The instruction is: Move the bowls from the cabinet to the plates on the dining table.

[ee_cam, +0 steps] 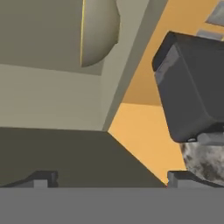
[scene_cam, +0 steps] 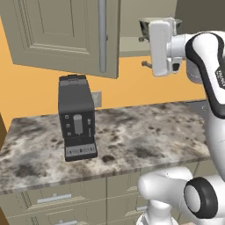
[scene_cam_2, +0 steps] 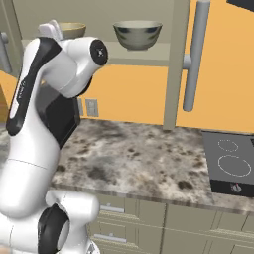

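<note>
You're reaching into the cabinet (scene_cam_2: 144, 59); claw (ee_cam: 107, 179) wide open, empty. Next, close in on the tan bowl (ee_cam: 98, 33).

Coffee machine (scene_cam: 77, 117); stovetop (scene_cam_2: 230, 162); counter (scene_cam: 132, 140)

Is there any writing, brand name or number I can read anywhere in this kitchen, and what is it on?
Only "FRANKA", on the robot arm's black strip.
Coffee machine: pale marks on its front panel and along its base strip, too blurred to read.
Cooktop: white burner rings and a knob, no letters or numbers.
Wall outlet: plain.
Cabinet door, bowls and counter: no labels.
</note>
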{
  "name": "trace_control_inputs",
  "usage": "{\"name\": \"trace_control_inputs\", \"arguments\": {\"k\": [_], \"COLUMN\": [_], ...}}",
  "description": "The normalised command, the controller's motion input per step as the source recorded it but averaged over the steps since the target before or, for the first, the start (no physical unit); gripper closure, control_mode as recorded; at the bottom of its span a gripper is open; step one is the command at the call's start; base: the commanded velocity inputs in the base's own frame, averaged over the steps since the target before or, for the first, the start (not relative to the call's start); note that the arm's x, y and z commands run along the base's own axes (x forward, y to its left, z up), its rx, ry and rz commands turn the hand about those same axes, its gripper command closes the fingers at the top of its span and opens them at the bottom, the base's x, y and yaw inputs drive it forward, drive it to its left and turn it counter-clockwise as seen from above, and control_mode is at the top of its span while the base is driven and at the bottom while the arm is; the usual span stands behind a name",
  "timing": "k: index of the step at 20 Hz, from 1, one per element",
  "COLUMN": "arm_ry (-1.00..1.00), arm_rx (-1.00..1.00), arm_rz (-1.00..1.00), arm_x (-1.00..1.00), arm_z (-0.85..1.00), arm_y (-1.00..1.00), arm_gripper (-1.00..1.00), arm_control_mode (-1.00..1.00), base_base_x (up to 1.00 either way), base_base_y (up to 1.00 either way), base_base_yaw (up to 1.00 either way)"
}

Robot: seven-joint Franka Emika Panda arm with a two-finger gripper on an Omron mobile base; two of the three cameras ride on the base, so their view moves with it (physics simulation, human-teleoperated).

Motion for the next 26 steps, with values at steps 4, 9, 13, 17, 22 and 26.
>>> {"name": "trace_control_inputs", "arguments": {"k": [4,9,13,17,22,26], "arm_ry": [0.04,0.02,0.01,0.00,-0.05,-0.12], "arm_rx": [0.00,0.00,0.00,0.00,0.00,0.00], "arm_rz": [0.27,0.23,0.21,0.22,0.19,0.16], "arm_x": [0.21,0.23,0.11,-0.18,-0.80,-0.91], "arm_z": [0.00,0.00,0.00,0.00,0.00,0.00], "arm_y": [0.68,0.50,0.49,0.65,0.84,0.92], "arm_gripper": [-1.00,-1.00,-1.00,-1.00,-1.00,-1.00], "arm_control_mode": [-1.00,-1.00,-1.00,-1.00,-1.00,-1.00], "base_base_x": [0.00,0.00,0.00,0.00,0.00,0.00], "base_base_y": [0.00,0.00,0.00,0.00,0.00,0.00], "base_base_yaw": [0.00,0.00,0.00,0.00,0.00,0.00]}}
